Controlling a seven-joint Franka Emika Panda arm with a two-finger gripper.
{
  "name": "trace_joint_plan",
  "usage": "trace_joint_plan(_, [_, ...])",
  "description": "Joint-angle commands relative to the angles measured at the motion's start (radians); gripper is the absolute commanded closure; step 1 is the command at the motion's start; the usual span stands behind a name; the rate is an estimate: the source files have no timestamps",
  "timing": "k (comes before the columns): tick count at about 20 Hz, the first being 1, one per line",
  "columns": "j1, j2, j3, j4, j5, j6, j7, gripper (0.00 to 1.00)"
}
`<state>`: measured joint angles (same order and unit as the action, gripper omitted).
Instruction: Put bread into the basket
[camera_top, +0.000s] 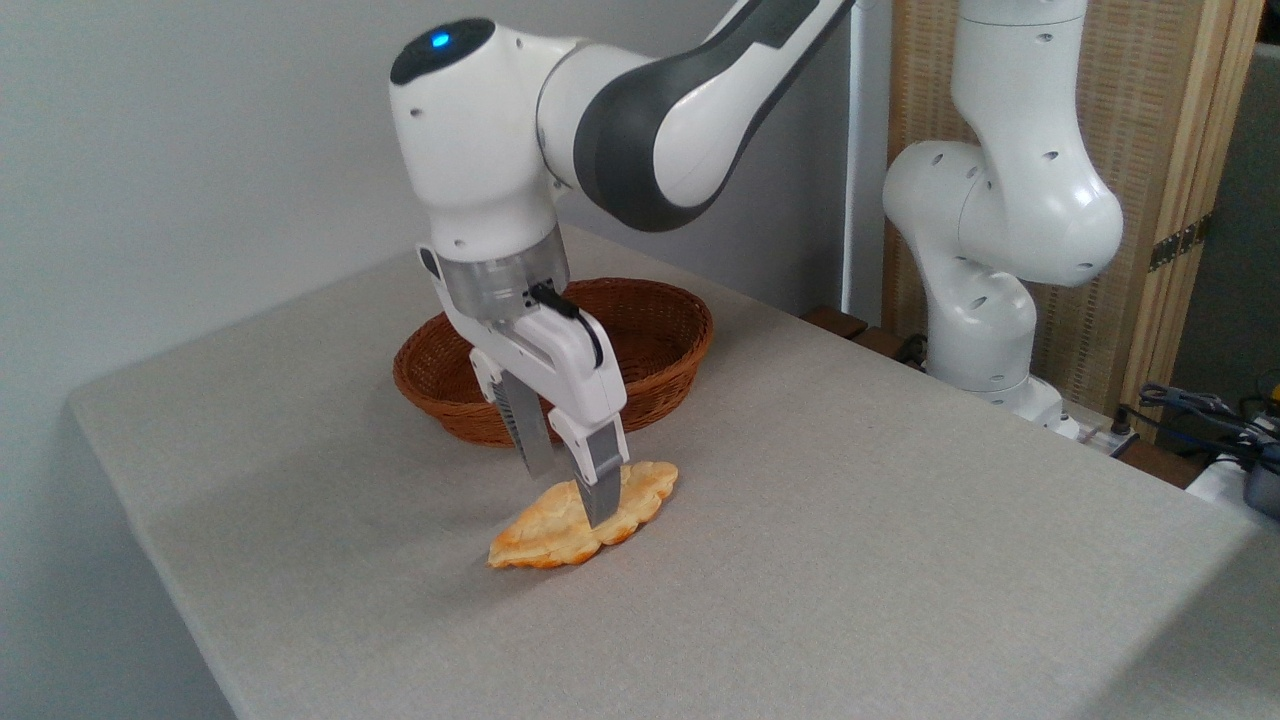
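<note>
The bread (560, 535), a flat golden leaf-shaped pastry with scalloped edges, lies on the grey table just in front of the basket (660, 345). The basket is an oval reddish-brown wicker one with a low rim, and nothing shows inside it. My gripper (570, 498) points straight down at the middle of the bread with its fingers apart. The rear finger ends at the bread's far edge. The front finger (601, 490) overlaps the bread's top surface. The bread rests flat on the table, and I cannot tell whether the fingertips touch it.
The grey table (850, 560) stretches wide to the right and front of the bread. The arm's white base (985, 330) stands off the table's far right edge, beside a wooden screen (1180, 150). Cables (1200, 410) lie at the far right.
</note>
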<state>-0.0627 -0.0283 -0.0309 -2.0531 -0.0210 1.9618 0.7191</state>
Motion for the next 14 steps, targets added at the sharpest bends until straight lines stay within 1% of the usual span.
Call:
trace_joint_plan(1, [-0.002,0.022,0.005,-0.013,0.024,0.028,0.023,0.0])
trace_joint_plan(8, [-0.009,0.045,-0.004,-0.016,0.024,0.042,0.022,0.0])
trace_joint_plan(14, [-0.009,0.039,0.0,-0.013,0.022,0.04,0.022,0.0])
